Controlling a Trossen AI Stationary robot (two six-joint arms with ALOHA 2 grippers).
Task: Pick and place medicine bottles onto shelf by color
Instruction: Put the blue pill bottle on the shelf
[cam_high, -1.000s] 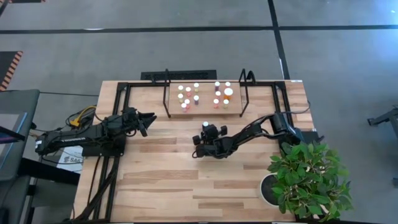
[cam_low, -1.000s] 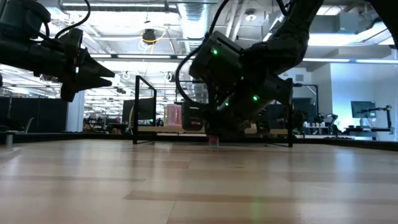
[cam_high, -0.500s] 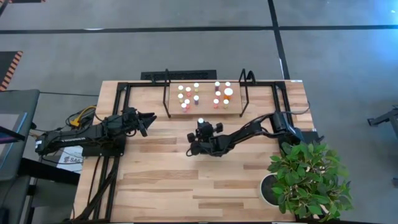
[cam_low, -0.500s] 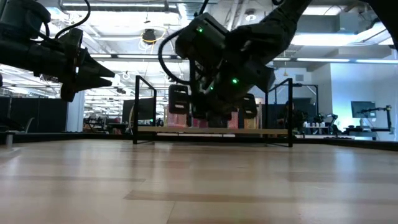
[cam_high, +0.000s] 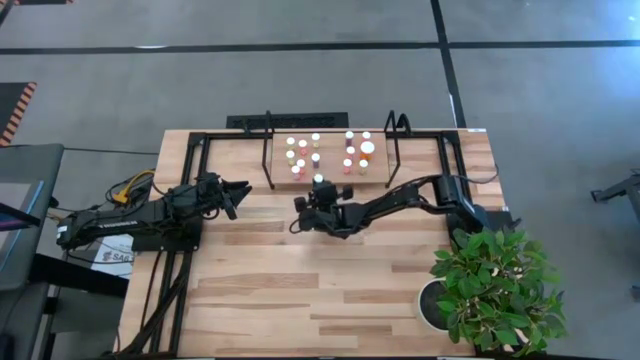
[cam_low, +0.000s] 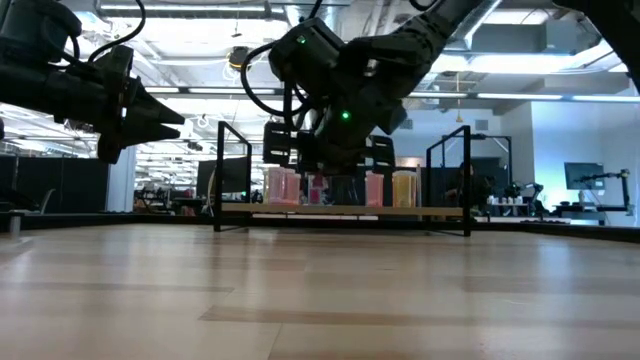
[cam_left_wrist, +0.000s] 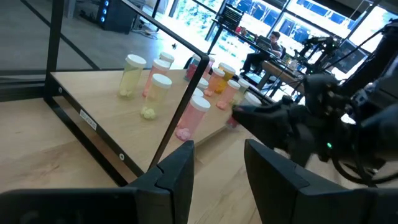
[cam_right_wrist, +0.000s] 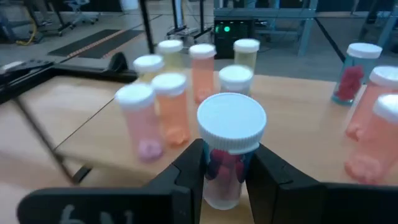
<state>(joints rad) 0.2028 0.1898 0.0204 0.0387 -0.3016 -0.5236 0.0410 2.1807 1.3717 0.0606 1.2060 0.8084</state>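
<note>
Now that the right claw (cam_high: 318, 190) has swung up from mid-worktop, it's pinching a white-capped dark bottle (cam_right_wrist: 229, 155) right before the shelf (cam_high: 330, 181), so placement looks next. Left claw (cam_left_wrist: 217, 167) idles, slightly spread.

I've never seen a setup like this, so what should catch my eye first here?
Probably the right gripper, clamped on a white-capped bottle with dark red contents just in front of the shelf. On the shelf stand clusters of pink, orange and yellowish bottles. The left gripper waits off to the shelf's left.
</note>
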